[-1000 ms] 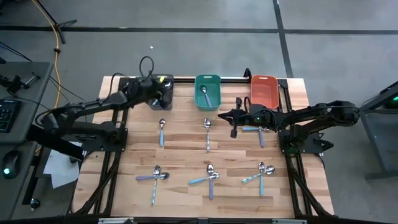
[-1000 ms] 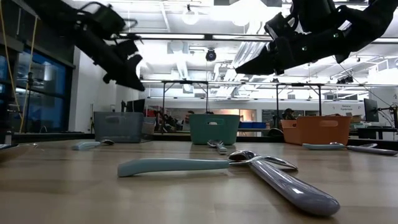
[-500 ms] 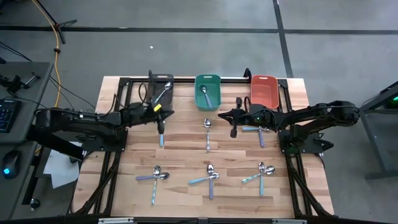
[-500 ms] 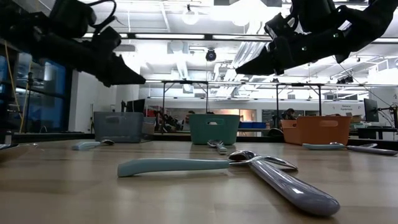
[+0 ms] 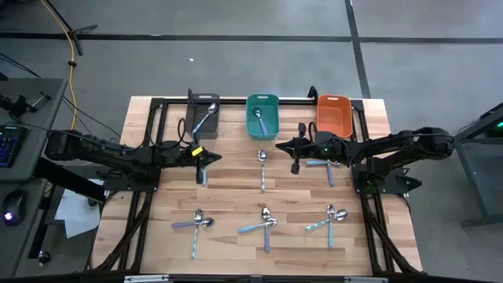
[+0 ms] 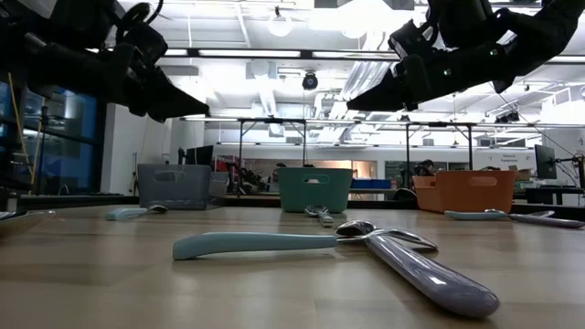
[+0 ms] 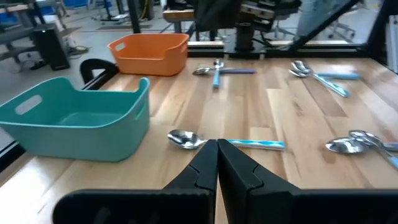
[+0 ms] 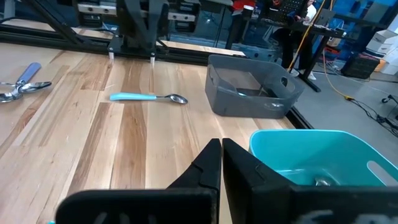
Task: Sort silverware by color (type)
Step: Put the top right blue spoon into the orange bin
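Note:
Small spoons with pastel handles lie about the wooden table [image 5: 236, 189]: one with a light blue handle [image 5: 203, 171] just below my left gripper [image 5: 211, 156], one [image 5: 262, 169] at the middle, and crossed pairs [image 5: 195, 224] [image 5: 264, 224] [image 5: 330, 218] near the front edge. My left gripper [image 7: 216, 155] is shut and empty and hangs above the table. The spoon [image 7: 224, 142] at the middle lies ahead of it. My right gripper [image 5: 277, 145] [image 8: 221, 155] is shut and empty. It hovers near the teal bin [image 5: 262, 116].
Three bins stand along the far edge: a dark grey one [image 5: 203, 118] with a spoon in it, the teal one with a spoon, and an orange one [image 5: 333, 114]. More spoons [image 5: 321, 163] lie under my right arm. A black frame borders the table.
My left gripper has swung away from above the dark grey bin toward the table's near edge, tipping from slanting down to almost level. A spoon shows lying in that bin. My right arm has kept still.

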